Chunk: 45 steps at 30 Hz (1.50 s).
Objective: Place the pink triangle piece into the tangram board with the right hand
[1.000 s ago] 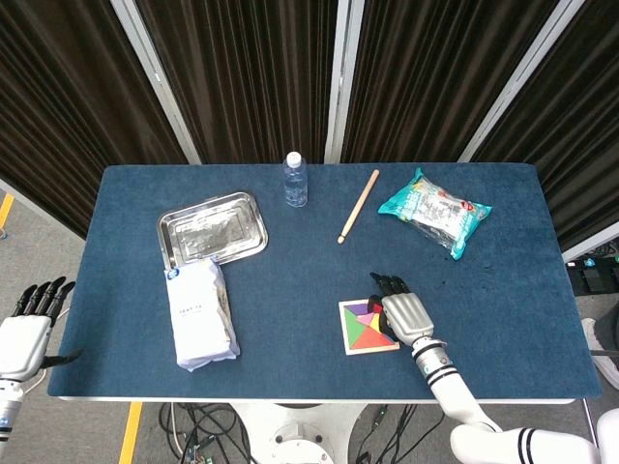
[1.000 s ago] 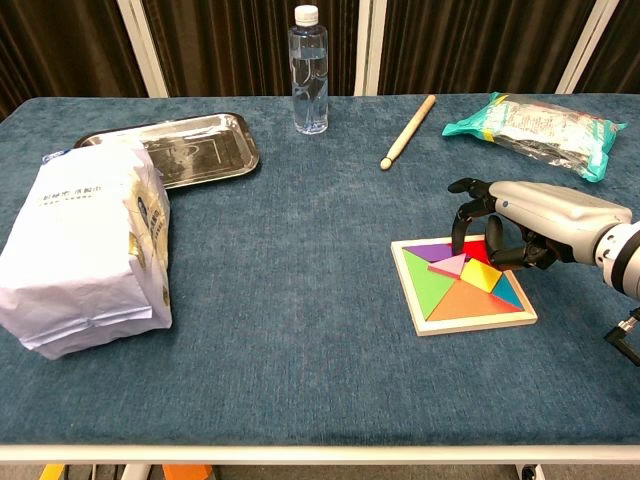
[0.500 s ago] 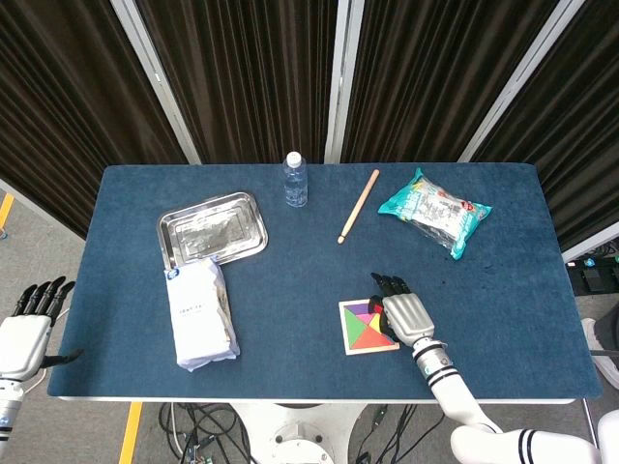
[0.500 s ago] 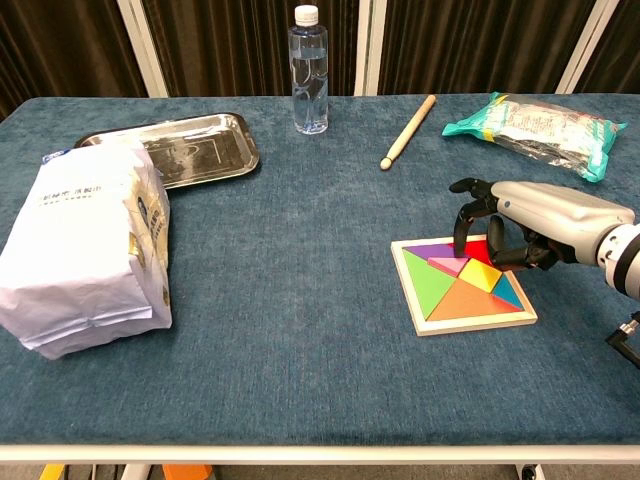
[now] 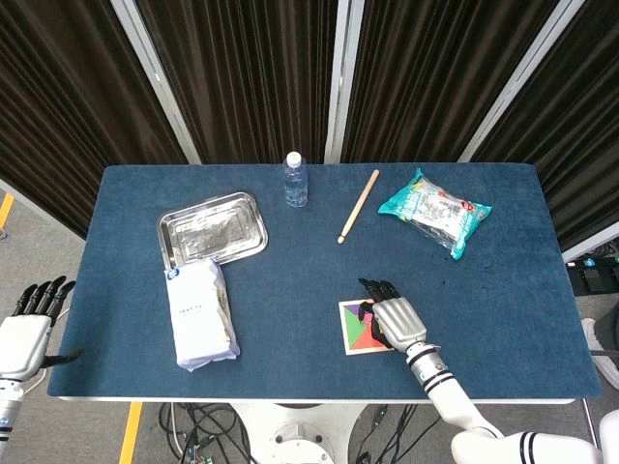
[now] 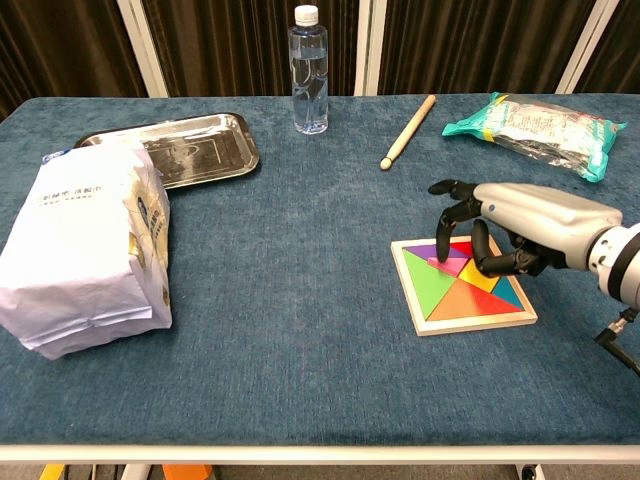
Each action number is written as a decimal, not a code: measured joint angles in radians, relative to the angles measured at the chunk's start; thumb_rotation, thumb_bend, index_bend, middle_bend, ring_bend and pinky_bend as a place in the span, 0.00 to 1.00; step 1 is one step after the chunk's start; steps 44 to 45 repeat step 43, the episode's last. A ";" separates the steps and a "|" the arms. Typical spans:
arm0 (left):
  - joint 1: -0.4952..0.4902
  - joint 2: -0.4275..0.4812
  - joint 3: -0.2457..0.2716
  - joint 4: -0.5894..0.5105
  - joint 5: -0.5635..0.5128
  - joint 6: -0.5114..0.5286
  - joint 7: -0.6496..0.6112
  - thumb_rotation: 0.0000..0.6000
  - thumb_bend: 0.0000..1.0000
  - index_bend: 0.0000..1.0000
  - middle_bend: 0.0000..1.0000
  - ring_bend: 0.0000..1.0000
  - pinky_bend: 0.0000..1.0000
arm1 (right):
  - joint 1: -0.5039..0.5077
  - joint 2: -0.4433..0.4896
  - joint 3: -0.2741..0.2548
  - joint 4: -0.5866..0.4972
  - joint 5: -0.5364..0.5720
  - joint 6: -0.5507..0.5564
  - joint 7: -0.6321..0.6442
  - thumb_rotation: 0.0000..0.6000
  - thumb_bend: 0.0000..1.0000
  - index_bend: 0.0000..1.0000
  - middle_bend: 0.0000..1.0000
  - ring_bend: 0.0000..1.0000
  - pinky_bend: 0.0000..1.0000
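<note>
The right hand lay over the far right part of the tangram board, hiding the pieces under it but leaving most of the pink triangle piece in view. The left hand hung off the table's left edge in the head view, its arm cut by the frame.

The right hand is hovering over the tangram board, fingertips just above the triangle piece lying in the board. Behind the hand, the rolling pin and snack bag are lying on the table. Well to its left, the bottle, tray and paper bag are sitting.
</note>
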 measured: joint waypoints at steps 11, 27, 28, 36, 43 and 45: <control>0.002 -0.002 0.001 0.006 0.001 0.000 -0.006 1.00 0.00 0.00 0.00 0.00 0.00 | -0.002 -0.009 -0.002 0.016 0.022 0.003 -0.023 0.90 0.94 0.46 0.00 0.00 0.00; 0.006 0.012 -0.001 -0.016 0.002 0.013 0.006 1.00 0.00 0.00 0.00 0.00 0.00 | -0.052 0.115 0.007 -0.047 -0.093 0.092 0.089 0.90 0.49 0.14 0.00 0.00 0.00; 0.006 0.011 -0.001 -0.019 0.001 0.013 0.008 1.00 0.00 0.00 0.00 0.00 0.00 | -0.063 0.140 0.002 -0.057 -0.108 0.107 0.098 0.89 0.32 0.05 0.00 0.00 0.00; 0.009 0.010 -0.006 -0.051 0.013 0.037 0.041 1.00 0.00 0.00 0.00 0.00 0.00 | -0.227 0.294 -0.071 -0.060 -0.248 0.339 0.159 0.85 0.00 0.00 0.00 0.00 0.00; 0.009 0.021 -0.014 -0.078 0.015 0.053 0.066 1.00 0.00 0.00 0.00 0.00 0.00 | -0.350 0.347 -0.106 0.006 -0.256 0.437 0.162 0.82 0.00 0.00 0.00 0.00 0.00; 0.009 0.021 -0.014 -0.078 0.015 0.053 0.066 1.00 0.00 0.00 0.00 0.00 0.00 | -0.350 0.347 -0.106 0.006 -0.256 0.437 0.162 0.82 0.00 0.00 0.00 0.00 0.00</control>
